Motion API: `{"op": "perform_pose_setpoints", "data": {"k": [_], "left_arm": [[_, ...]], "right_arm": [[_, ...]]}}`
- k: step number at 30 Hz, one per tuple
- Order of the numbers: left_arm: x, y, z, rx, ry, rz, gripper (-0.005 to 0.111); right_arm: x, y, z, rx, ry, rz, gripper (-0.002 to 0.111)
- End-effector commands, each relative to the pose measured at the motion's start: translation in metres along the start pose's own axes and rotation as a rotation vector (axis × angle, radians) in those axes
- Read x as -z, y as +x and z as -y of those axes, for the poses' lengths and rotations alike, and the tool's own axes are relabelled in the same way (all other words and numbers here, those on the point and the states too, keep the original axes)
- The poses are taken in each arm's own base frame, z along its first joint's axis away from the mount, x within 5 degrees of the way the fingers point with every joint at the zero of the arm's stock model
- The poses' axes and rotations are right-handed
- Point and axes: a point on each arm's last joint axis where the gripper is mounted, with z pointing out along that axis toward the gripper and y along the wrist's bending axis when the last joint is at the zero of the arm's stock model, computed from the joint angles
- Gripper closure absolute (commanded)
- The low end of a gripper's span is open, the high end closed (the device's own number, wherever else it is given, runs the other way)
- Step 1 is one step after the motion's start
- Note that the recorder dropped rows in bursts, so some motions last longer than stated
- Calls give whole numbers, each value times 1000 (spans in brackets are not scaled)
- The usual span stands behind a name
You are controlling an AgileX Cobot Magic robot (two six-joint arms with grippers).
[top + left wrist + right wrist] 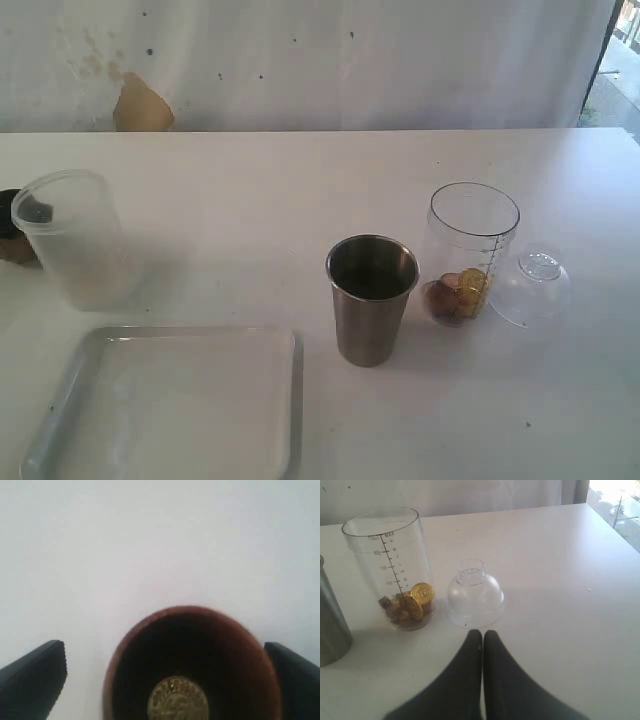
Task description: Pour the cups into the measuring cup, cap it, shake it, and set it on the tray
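Note:
The brown wooden cup (192, 665) sits between the wide-apart fingers of my left gripper (165, 685). One finger is close to its side and the other stands clear of it; a gold coin (177, 700) lies inside. In the exterior view that cup (12, 245) peeks out at the far left edge. The steel tumbler (371, 297) stands upright in the middle. The measuring cup (468, 250) holds gold coins and brown pieces, with its dome cap (532, 287) lying beside it. My right gripper (482, 636) is shut and empty, well back from and above the dome cap (474, 594) and the measuring cup (390, 572).
A frosted translucent cup (72, 240) stands at the left, in front of the wooden cup. The white tray (175, 405) lies at the front left. A curtain hangs along the table's far edge. The tumbler (331, 625) stands close beside the measuring cup.

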Motion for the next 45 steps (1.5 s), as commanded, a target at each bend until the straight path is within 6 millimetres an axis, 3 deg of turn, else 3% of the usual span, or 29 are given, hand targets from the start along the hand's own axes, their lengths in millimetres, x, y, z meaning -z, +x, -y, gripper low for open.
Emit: {"op": "perform_pose_setpoints", "data": {"k": [1,9,15,18,20,23,29,35,39,45], "left_arm": [[12,-15,6,0,23,48,2],[38,-41,3,59,-123,77,2],[83,-81,10,125,-245,185,8],[113,-103,21,159,-282,249,29],[132,-114,30,117,-291,270,56],[160,-128,48,-28,-282,287,104],[220,-152,89,-49,-240,413,106],[268,-159,130,-66,-161,475,106],[301,-152,154,-37,-170,529,106],[356,-113,177,84,-418,757,107]], "right_arm": [[0,2,0,-1,4,-1,108],[0,2,0,-1,4,-1,108],[0,2,0,-1,4,-1,108],[0,2,0,-1,4,-1,108],[0,2,0,-1,4,-1,108],[0,2,0,-1,4,-1,108],[0,2,0,-1,4,-1,108],[0,2,0,-1,4,-1,108],[0,2,0,-1,4,-1,108],[0,2,0,-1,4,-1,108]]}}
